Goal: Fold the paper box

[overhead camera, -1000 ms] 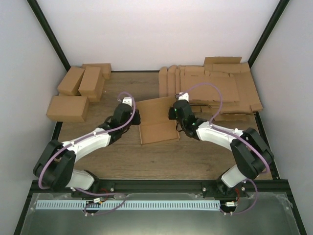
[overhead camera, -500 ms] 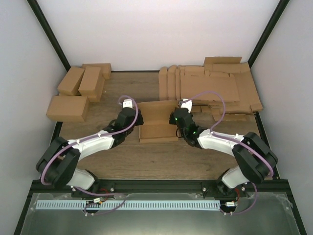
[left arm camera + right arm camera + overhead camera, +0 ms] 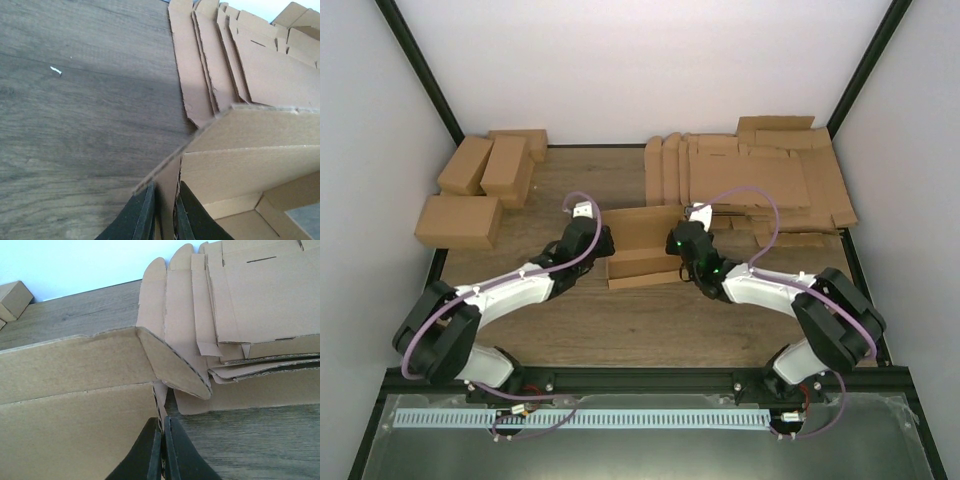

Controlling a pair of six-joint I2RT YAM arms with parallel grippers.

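Observation:
The paper box (image 3: 642, 248) lies mid-table, a brown cardboard sheet partly folded, with its rear panel raised over the base. My left gripper (image 3: 605, 243) is at its left end. In the left wrist view the box's (image 3: 250, 165) side flap stands between the black fingers (image 3: 145, 217) of that gripper (image 3: 165, 212), which pinch it. My right gripper (image 3: 677, 243) is at the right end. Its (image 3: 163, 440) jaws are pressed tight on the thin edge of the box's (image 3: 75, 410) right side flap, below a rounded tab.
Several folded brown cartons (image 3: 480, 170) sit at the back left, one more (image 3: 458, 221) nearer. A spread stack of flat cardboard blanks (image 3: 760, 180) fills the back right, just behind the box, and shows in both wrist views (image 3: 240, 55) (image 3: 240, 300). Wood table (image 3: 640, 320).
The box's rear panel has swung up and forward, so the box looks shorter from above. Both grippers have shifted slightly with it and kept hold of its ends.

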